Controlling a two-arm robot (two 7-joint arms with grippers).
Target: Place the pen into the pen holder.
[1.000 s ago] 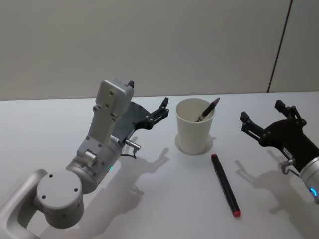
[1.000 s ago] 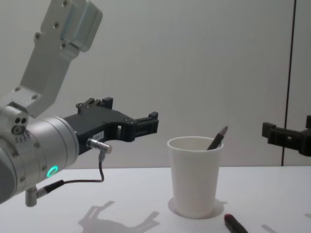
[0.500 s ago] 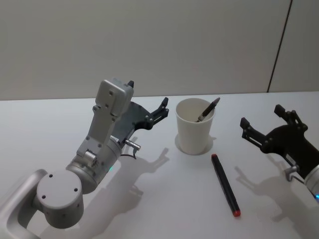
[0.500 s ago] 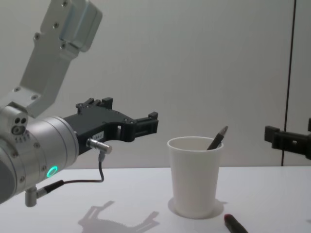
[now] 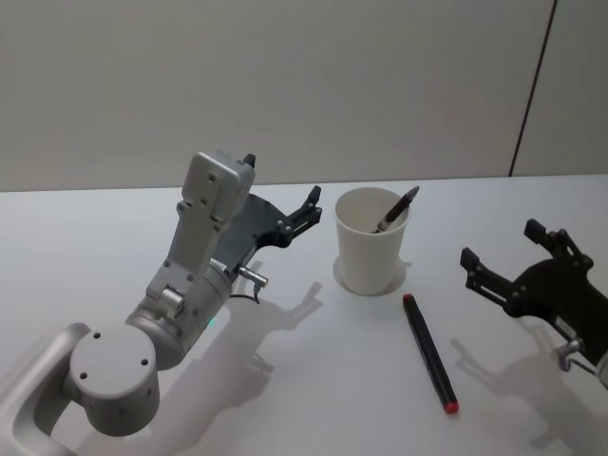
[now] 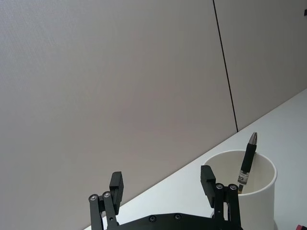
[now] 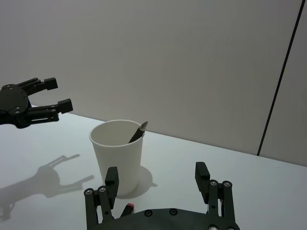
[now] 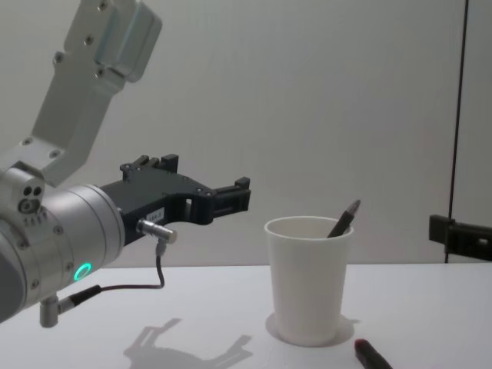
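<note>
The pen holder [image 5: 369, 255], a white paper cup, stands upright mid-table, with a dark pen [image 5: 397, 210] leaning inside against its rim. A second pen [image 5: 428, 352], black with red ends, lies flat on the table just in front and to the right of the cup. My left gripper [image 5: 281, 179] hovers open and empty to the left of the cup, at rim height. My right gripper [image 5: 500, 242] hangs open and empty to the right of the lying pen. In the right wrist view the cup [image 7: 117, 154] is ahead of the open fingers, with a red pen tip [image 7: 128, 207] close below.
The white table [image 5: 114, 218] runs back to a plain grey wall. A dark vertical seam [image 5: 532, 90] marks the wall at the right. My left arm's bulky white elbow [image 5: 114, 375] fills the near left.
My right gripper has drawn back toward me and to the right, away from the cup, staying open. The left arm, the cup and both pens have not moved.
</note>
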